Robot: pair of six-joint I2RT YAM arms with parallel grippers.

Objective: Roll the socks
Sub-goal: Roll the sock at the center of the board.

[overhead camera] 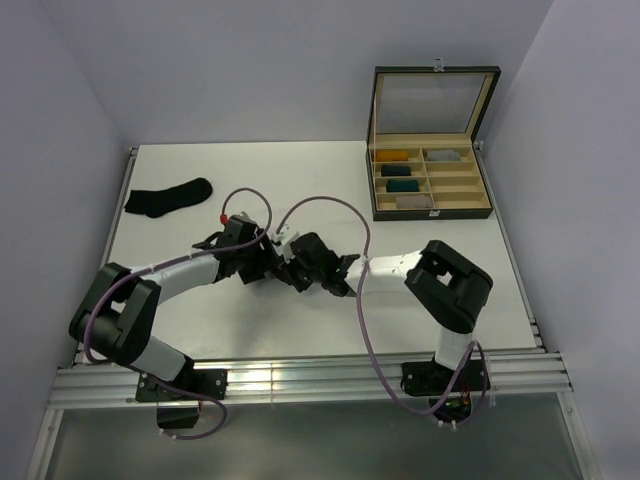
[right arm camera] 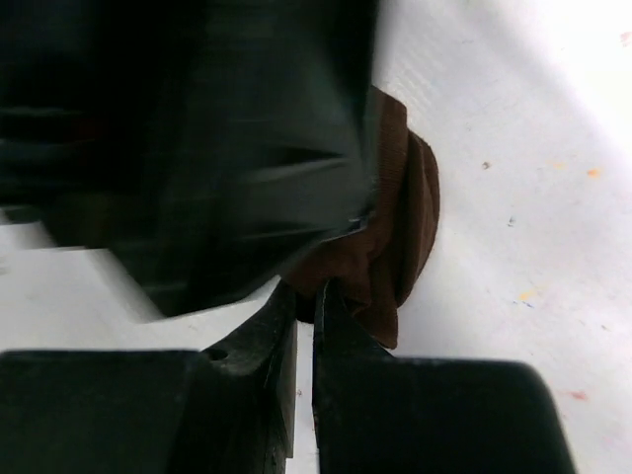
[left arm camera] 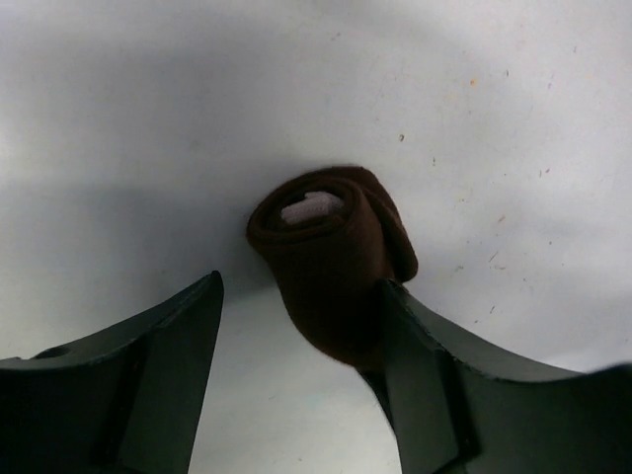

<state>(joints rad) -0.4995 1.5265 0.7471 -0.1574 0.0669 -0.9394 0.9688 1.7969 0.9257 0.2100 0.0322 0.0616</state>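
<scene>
The left pincer (left arm camera: pixel 301 286) stands well open and grips nothing. Between its jaws lies the dark brown, tightly rolled fabric sock (left arm camera: pixel 331 267), leaning against the jaw on the right of the left wrist view and clear of the other. The roll's long axis runs along the pincer's reach rather than across the jaws, and its far end shows a pale patch in the coil.

The right pincer (right arm camera: pixel 304 294) is shut, its tips pressed against the near lower edge of the same roll. I cannot tell whether a fold of fabric is nipped between them. From this pincer the roll lies ahead and a little to the right of its view. The blurred dark bulk of the left pincer crowds in just beside it on the left, so any move by the right arm has to mind that neighbour.

From above, both arms meet near the middle of the white surface (overhead camera: pixel 330 175) and hide the roll beneath them. This sock looks rolled, or nearly so.

The plain black fabric sock (overhead camera: pixel 168 197) lies flat and unrolled, well apart at the far left corner. Its long axis runs roughly left to right, and the left arm is the nearer to it.

At the far right sits a dark open-lidded box (overhead camera: pixel 432 213) with compartments holding small rolled bundles (overhead camera: pixel 402 186). Nothing stands between the arms and either the black sock or the box.
</scene>
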